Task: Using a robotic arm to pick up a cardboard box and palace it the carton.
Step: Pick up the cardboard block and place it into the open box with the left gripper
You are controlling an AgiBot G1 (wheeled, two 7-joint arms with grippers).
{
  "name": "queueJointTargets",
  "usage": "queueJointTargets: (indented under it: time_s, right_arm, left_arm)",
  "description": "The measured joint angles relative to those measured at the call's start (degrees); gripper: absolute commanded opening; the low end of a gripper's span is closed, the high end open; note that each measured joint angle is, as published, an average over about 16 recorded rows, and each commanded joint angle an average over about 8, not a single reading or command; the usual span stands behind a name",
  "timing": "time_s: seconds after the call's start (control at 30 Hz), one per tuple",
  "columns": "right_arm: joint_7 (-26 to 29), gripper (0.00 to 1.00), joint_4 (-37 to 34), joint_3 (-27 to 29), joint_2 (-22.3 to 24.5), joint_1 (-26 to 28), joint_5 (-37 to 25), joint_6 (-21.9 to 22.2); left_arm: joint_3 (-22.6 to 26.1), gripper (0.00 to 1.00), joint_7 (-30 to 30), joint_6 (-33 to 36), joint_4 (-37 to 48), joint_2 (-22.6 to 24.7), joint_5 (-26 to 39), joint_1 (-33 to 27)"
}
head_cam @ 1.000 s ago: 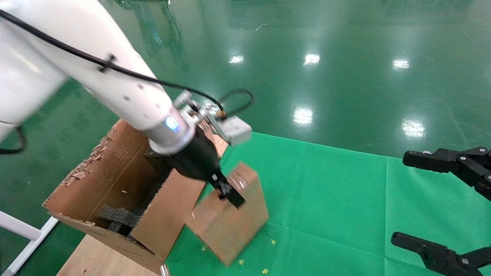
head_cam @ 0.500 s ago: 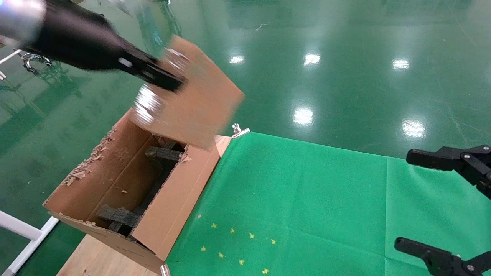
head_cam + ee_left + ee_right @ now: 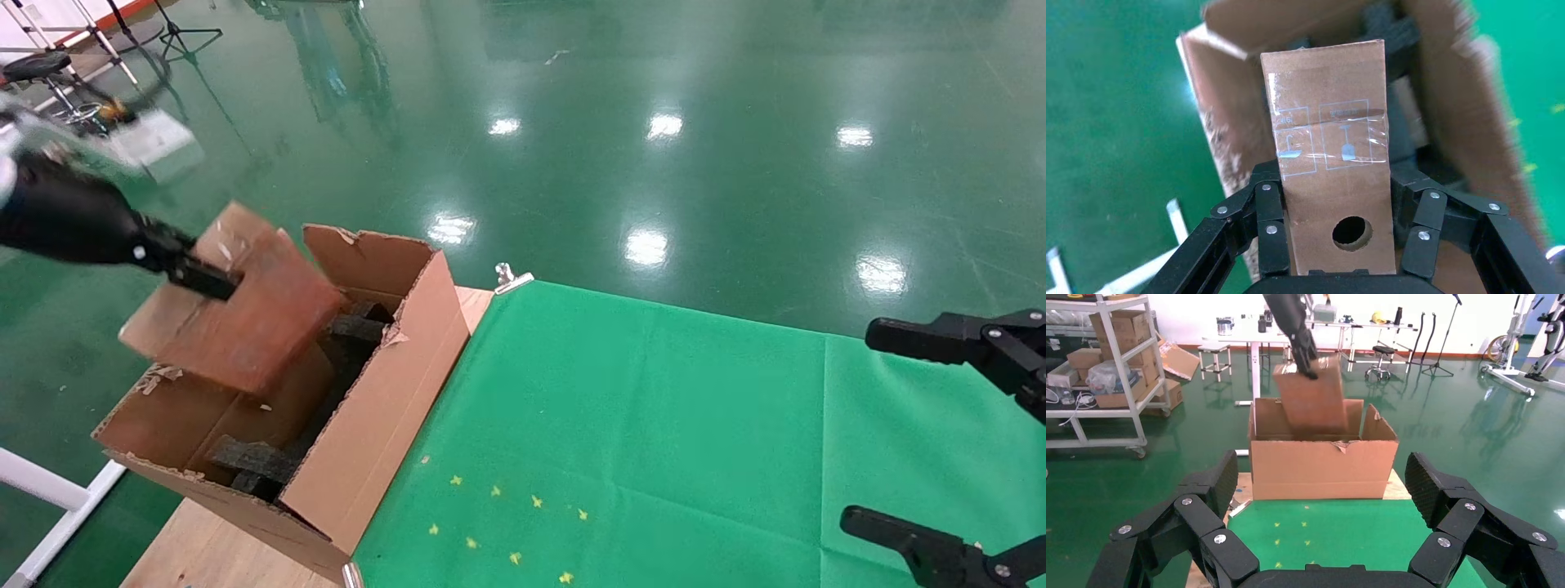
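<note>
My left gripper (image 3: pixel 204 282) is shut on the cardboard box (image 3: pixel 245 327), a slim reddish-brown box held tilted over the open carton (image 3: pixel 384 392), its lower end level with the carton's opening. In the left wrist view the box (image 3: pixel 1330 98) sits between the fingers (image 3: pixel 1269 214), its narrow face showing a round hole and glossy tape, with the carton (image 3: pixel 1468 110) below. Only the robotic arm's black gripper body (image 3: pixel 57 220) and blurred grey camera block show. My right gripper (image 3: pixel 887 429) is open and empty at the right edge. The right wrist view shows the box (image 3: pixel 1312 398) above the carton (image 3: pixel 1291 471).
Black foam pieces (image 3: pixel 253 461) lie inside the carton, which stands on a wooden board (image 3: pixel 204 547) left of the green cloth (image 3: pixel 654 425). Small yellow marks (image 3: pixel 498 523) dot the cloth. A metal clip (image 3: pixel 511 278) holds its far corner. Shelves (image 3: pixel 1101 367) and stands lie beyond.
My left gripper lifted the cardboard box off the green cloth, swung it up and to the left, and now holds it lower, over the carton. The right gripper has stayed put.
</note>
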Motion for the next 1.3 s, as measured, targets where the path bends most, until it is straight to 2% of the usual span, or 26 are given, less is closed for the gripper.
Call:
queueJointTargets:
  time_s: [0.2, 0.4, 0.9, 1.3]
  right_arm:
    - [0.0, 1.0, 0.0, 0.0, 0.0, 0.0, 0.0, 0.0]
    - [0.0, 1.0, 0.0, 0.0, 0.0, 0.0, 0.0, 0.0]
    - [0.0, 1.0, 0.0, 0.0, 0.0, 0.0, 0.0, 0.0]
    - [0.0, 1.0, 0.0, 0.0, 0.0, 0.0, 0.0, 0.0]
  left_arm:
    - [1.2, 0.0, 5.5, -4.5, 8.5, 1.5, 0.7, 3.9]
    - [1.9, 0.0, 8.5, -8.2, 17.2, 4.2, 0.9, 6.5]
    - [3.3, 0.0, 10.0, -14.5, 33.7, 11.2, 2.6, 11.2]
    - [3.0, 0.0, 12.2, -17.7, 45.2, 16.2, 1.7, 14.5]
